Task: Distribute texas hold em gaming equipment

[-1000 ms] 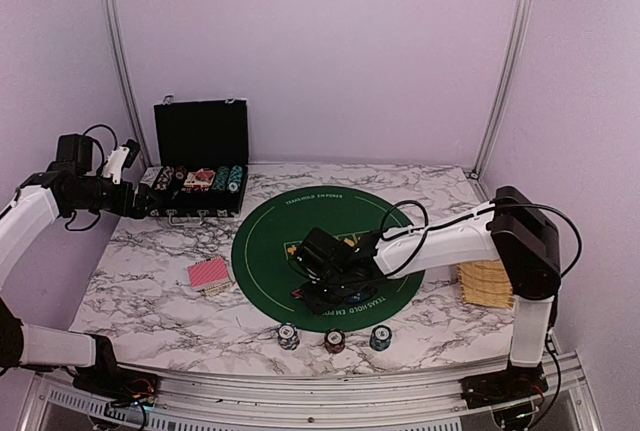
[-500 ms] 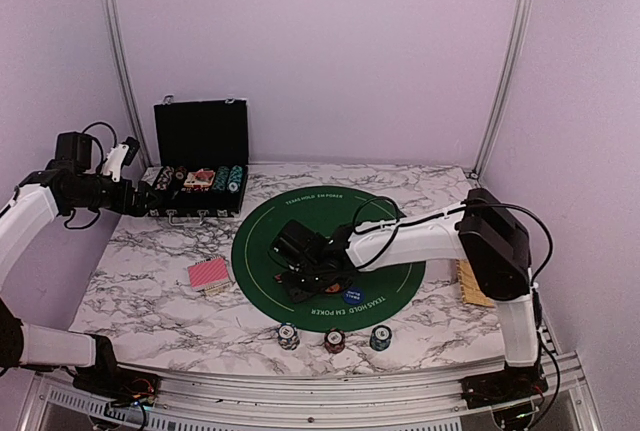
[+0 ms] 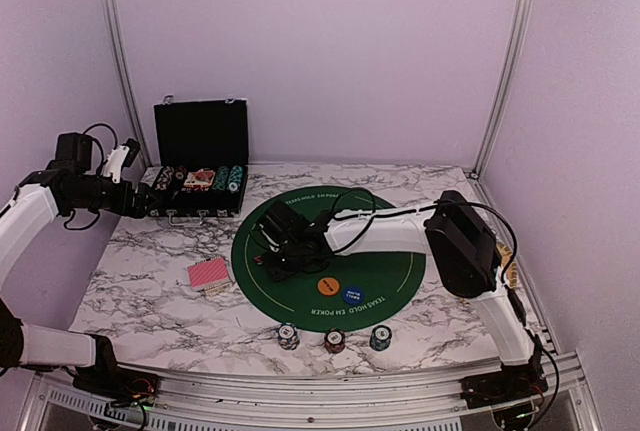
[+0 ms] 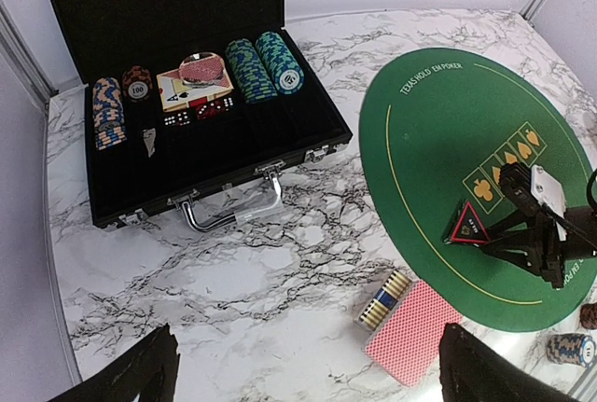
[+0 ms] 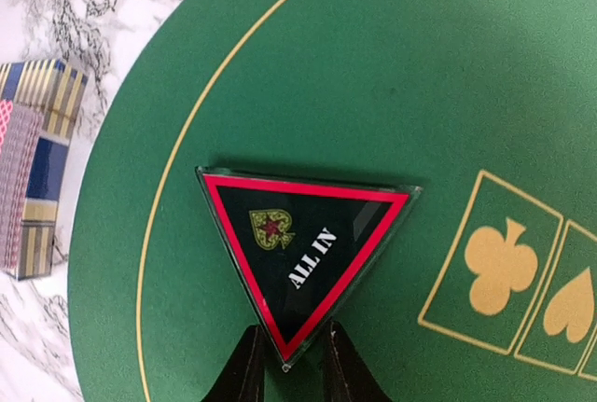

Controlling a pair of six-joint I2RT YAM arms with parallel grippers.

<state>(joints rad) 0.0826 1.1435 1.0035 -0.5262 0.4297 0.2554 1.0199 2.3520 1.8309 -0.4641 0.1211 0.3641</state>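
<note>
The right gripper (image 5: 286,357) has swung left across the green mat (image 3: 400,251), apparently carrying the triangular marker (image 5: 303,253) and uncovering the orange button (image 3: 325,285) and the blue button (image 3: 352,293).

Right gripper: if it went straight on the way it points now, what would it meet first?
The triangular ALL IN marker: the right gripper pinches its near corner. Beyond it the line probably ends on the green mat, though depth is unclear.

"ALL IN" on triangular marker (image 5: 308,257); "TEXAS HOLD EM POKER" on mat (image 4: 424,169)
</note>
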